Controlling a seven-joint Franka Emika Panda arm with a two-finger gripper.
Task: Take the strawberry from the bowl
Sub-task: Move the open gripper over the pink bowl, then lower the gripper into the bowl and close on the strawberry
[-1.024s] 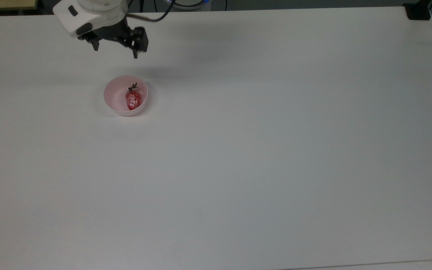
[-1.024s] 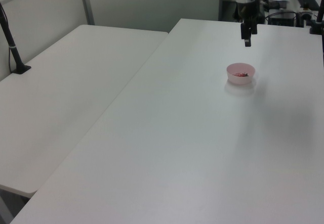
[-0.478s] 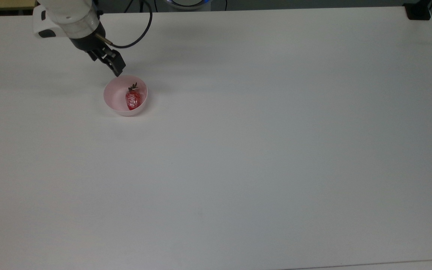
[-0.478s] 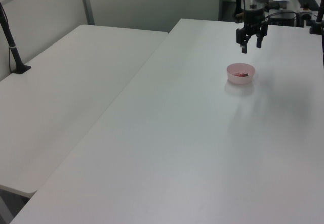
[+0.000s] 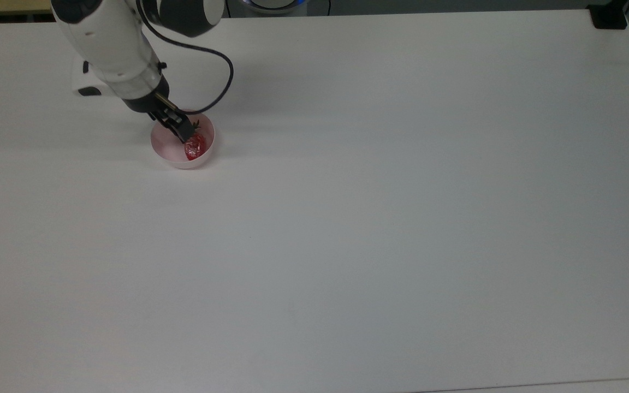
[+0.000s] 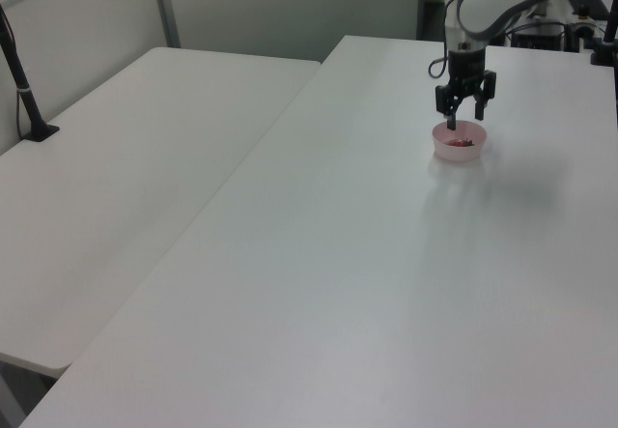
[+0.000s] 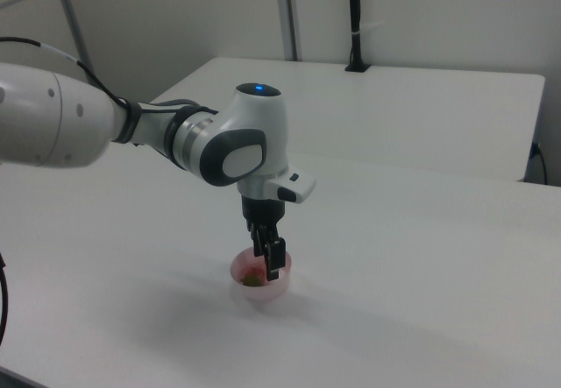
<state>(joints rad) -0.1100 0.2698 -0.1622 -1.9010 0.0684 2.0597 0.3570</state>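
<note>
A small pale pink bowl [image 5: 168, 148] stands on the white table, toward the top view's upper left. A glossy red strawberry [image 5: 196, 146] with a dark green stem lies inside it. My gripper [image 5: 184, 131] points down into the bowl, right over the stem end of the strawberry. In the left view the gripper [image 6: 464, 116] is open, its two fingers [image 6: 451, 115] spread apart just above the bowl [image 6: 460, 150], with a little red of the strawberry [image 6: 463, 142] below. In the right view the gripper [image 7: 271, 264] dips to the rim of the bowl [image 7: 263, 291].
The white table [image 5: 380, 218] stretches wide to the top view's right and bottom. A black clamp [image 5: 609, 16] sits at its far right corner. A second white table [image 6: 126, 167] with a black post [image 6: 21, 75] adjoins on the left view's left.
The gripper has come down from behind the bowl and now reaches into it over the strawberry; it also turned at the wrist. Bowl and strawberry have not moved.
</note>
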